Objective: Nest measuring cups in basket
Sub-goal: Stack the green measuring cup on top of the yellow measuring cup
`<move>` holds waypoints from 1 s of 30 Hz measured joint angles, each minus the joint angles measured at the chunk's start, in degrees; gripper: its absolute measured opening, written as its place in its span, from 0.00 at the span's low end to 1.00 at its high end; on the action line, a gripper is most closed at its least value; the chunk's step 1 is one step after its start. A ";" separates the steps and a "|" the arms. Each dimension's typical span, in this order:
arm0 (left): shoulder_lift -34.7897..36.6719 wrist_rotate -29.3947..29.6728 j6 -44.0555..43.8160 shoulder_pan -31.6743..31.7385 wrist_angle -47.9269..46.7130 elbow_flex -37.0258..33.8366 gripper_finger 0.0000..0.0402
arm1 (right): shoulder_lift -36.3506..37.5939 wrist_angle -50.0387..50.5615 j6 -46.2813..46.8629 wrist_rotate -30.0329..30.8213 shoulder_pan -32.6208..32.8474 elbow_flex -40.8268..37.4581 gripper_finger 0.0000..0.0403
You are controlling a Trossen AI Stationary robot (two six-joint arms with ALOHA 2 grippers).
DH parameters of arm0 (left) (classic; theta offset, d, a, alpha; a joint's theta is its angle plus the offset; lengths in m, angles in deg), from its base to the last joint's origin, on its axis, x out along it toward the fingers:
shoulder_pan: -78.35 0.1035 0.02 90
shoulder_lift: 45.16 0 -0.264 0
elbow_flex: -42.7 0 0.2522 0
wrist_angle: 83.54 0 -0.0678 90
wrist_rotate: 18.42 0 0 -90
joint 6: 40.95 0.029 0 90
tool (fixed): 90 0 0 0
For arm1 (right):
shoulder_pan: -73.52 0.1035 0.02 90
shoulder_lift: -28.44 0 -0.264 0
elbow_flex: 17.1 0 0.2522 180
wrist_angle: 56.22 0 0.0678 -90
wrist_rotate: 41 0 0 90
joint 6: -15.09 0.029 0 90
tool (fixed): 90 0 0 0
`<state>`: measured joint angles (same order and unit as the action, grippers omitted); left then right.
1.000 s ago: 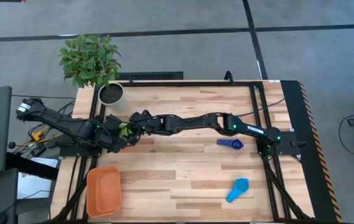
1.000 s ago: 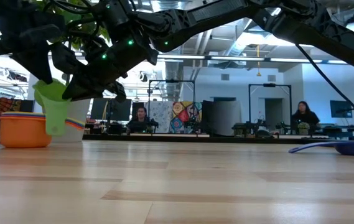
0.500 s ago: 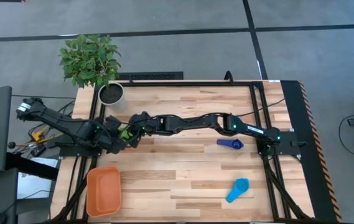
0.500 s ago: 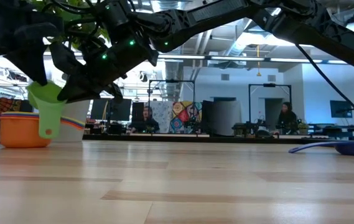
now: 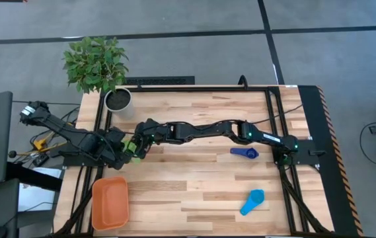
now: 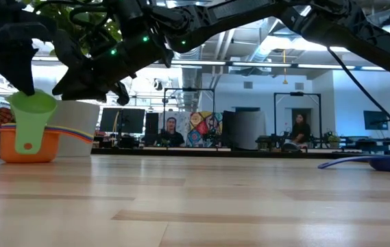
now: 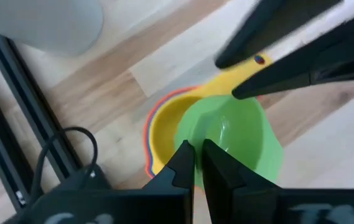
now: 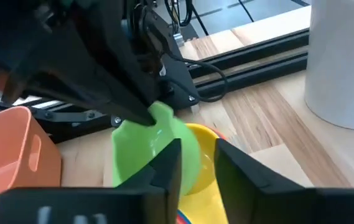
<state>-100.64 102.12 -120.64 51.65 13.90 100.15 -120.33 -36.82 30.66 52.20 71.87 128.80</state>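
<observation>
The green measuring cup (image 7: 229, 140) hangs in my left gripper (image 7: 194, 167) over the table's left part (image 5: 129, 145). Under it stands a nested stack of cups, yellow (image 7: 164, 134) innermost with orange and red rims around it. In the low view the green cup (image 6: 30, 110) hovers above that stack (image 6: 27, 145). My right gripper (image 8: 196, 171) is open and stands just beside the green cup (image 8: 155, 149) and touches nothing. Its two spread fingers (image 7: 288, 65) show beyond the cup in the left wrist view. The orange basket (image 5: 110, 201) sits at the near left corner. My left gripper pinches the green cup's rim (image 7: 195, 146) between its two fingers, apparently one inside the bowl and one outside. The fingers come from above, pointing down. The cup is lifted clear of the stack, and its handle (image 6: 25, 140) hangs below the bowl.
A white plant pot (image 5: 117, 99) stands at the far left corner. A dark blue cup (image 5: 244, 153) and a light blue cup (image 5: 252, 201) lie on the table's right half. Black frame rails (image 7: 15, 124) run along the left edge. People sit in the room behind (image 6: 171, 134).
My left gripper has carried the green cup a little toward the table's near left, away from my right gripper, which has stayed in place. The cup now hangs over the nested stack.
</observation>
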 joint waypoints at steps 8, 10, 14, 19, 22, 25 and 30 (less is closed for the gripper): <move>-0.02 -0.99 -2.76 -0.66 -1.74 -0.34 0.02 | 0.02 1.37 1.98 0.59 -0.64 0.00 0.50; -0.06 -1.12 -3.93 -0.66 -1.88 -1.64 0.02 | -0.04 1.95 2.36 0.63 -0.68 -0.02 0.53; -0.04 -1.11 -5.29 -0.66 -1.66 -3.80 0.03 | -0.09 2.00 2.39 0.92 -0.38 -0.02 0.56; 0.13 -0.07 -5.19 -0.66 -0.96 -3.53 0.05 | -0.15 2.10 2.39 1.03 -0.09 -0.02 0.56; 0.13 -0.22 -4.77 -0.66 -0.94 -3.19 0.08 | -0.18 2.62 2.39 1.09 -0.09 -0.04 0.56; 0.13 -1.46 -3.89 -0.64 -1.38 -3.17 0.13 | -0.22 3.34 2.39 1.09 -0.07 -0.09 0.56; 0.13 -2.33 -4.03 -0.64 -2.69 -3.10 0.23 | -0.24 4.55 2.29 1.29 -0.01 -0.09 0.56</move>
<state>-100.51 99.79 -124.67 51.01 11.21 97.04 -120.57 -32.27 32.96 53.49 71.86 128.71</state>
